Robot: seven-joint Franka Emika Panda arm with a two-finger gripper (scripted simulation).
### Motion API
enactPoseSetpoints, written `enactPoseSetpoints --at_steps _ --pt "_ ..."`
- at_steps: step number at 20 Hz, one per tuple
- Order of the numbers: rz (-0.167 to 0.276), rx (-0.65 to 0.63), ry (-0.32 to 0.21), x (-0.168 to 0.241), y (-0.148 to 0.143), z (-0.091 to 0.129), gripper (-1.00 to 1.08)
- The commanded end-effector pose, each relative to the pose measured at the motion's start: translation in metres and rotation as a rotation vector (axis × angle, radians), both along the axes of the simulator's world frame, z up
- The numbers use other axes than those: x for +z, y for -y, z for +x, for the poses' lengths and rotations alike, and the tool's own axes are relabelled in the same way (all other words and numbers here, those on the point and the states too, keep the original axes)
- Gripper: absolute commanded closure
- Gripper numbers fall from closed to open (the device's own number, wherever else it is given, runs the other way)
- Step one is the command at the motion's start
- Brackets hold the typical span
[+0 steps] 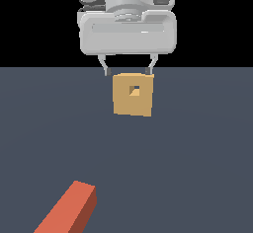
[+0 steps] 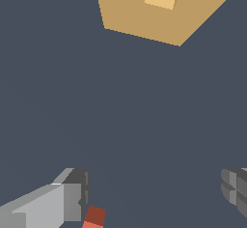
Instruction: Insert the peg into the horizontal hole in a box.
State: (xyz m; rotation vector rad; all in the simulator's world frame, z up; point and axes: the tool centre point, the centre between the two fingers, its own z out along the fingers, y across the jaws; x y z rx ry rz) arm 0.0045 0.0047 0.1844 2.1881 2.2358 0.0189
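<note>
On the dark floor, near the exterior view's lower left, lies the slim red-orange square peg (image 1: 69,210), probably rigid and light; grasp mid-length across flat sides. The gripper (image 1: 129,71) hangs spread, empty, before the tan box (image 1: 133,95).

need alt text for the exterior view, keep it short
A grey robot end effector with open fingers hovers in front of a tan square box with a small square hole in its face, on a dark grey floor. A red-orange square-section peg lies apart in the foreground.
</note>
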Motion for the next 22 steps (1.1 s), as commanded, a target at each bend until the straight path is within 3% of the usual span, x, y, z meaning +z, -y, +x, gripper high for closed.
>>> enactPoseSetpoints --at_steps 1,5,10,22 --pt "0.0 0.0 0.0 0.0 0.0 0.0 -0.92" --pt "0.0 -0.011 -0.001 -0.004 0.01 -0.002 -0.92" --pt "0.0 -0.055 -0.003 -0.02 0.051 -0.012 -0.92" --pt "0.0 -0.245 -0.013 -0.09 0.224 -0.074 -0.92"
